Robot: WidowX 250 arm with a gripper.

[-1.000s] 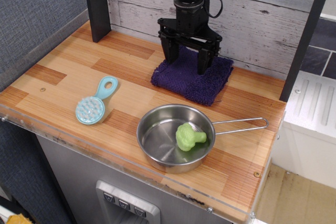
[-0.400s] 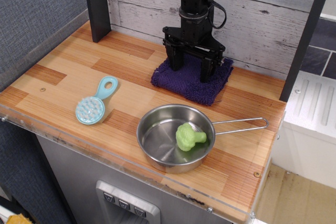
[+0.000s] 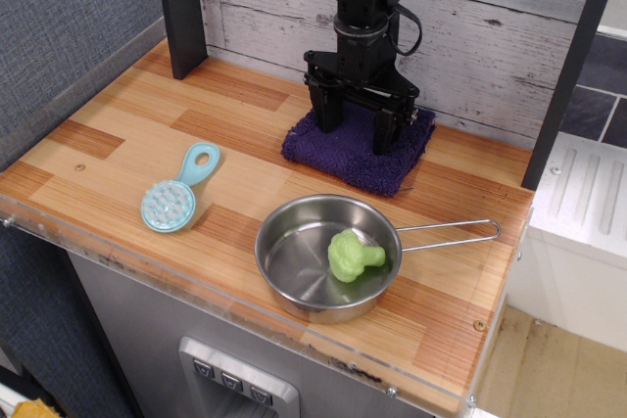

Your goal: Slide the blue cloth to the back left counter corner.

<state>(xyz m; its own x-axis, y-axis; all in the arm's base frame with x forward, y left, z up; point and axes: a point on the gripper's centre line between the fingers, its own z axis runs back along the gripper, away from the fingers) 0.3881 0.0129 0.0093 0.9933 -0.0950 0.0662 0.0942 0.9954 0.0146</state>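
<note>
In the one view given, the blue cloth (image 3: 359, 147) is seen lying flat on the wood counter (image 3: 118, 134), close to the back wall and right of the middle. The back left counter corner (image 3: 168, 58), beside the black post (image 3: 180, 7), is well apart from it, and the wood between them is bare.

The gripper (image 3: 356, 124) is set straight down over the cloth. Its two black fingers (image 3: 327, 111) are held apart, and both tips are pressed into the fuzzy top. Nothing is pinched between them.

The step in hand seems to be the pressing down, just ahead of the slide. Next, the cloth should be pushed left toward the post, with the tips kept pressed down so it is not lost.

Nearer the front, a steel pan (image 3: 328, 256) with a green toy (image 3: 354, 255) inside and a light-blue brush (image 3: 178, 190) are seen, out of the way.
</note>
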